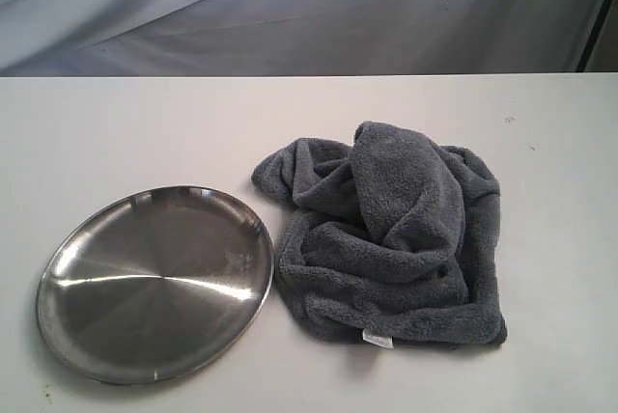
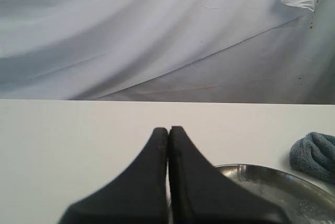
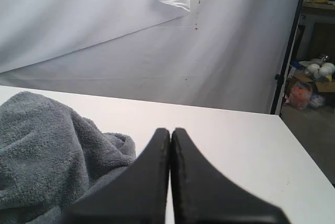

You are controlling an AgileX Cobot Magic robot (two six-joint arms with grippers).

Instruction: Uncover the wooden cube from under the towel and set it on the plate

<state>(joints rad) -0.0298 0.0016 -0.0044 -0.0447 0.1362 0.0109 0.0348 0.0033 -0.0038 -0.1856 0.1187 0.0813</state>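
Observation:
A dark grey fluffy towel lies bunched on the white table, a small white tag at its near edge. It bulges upward in the middle; the wooden cube is hidden. The shiny steel plate rests just left of the towel, empty. Neither gripper shows in the exterior view. In the left wrist view my left gripper is shut with nothing in it, the plate and a bit of towel beside it. In the right wrist view my right gripper is shut and empty, with the towel close by.
The white table ends at a far edge below a draped grey-white backdrop. A black stand pole and floor clutter sit past the table's side in the right wrist view.

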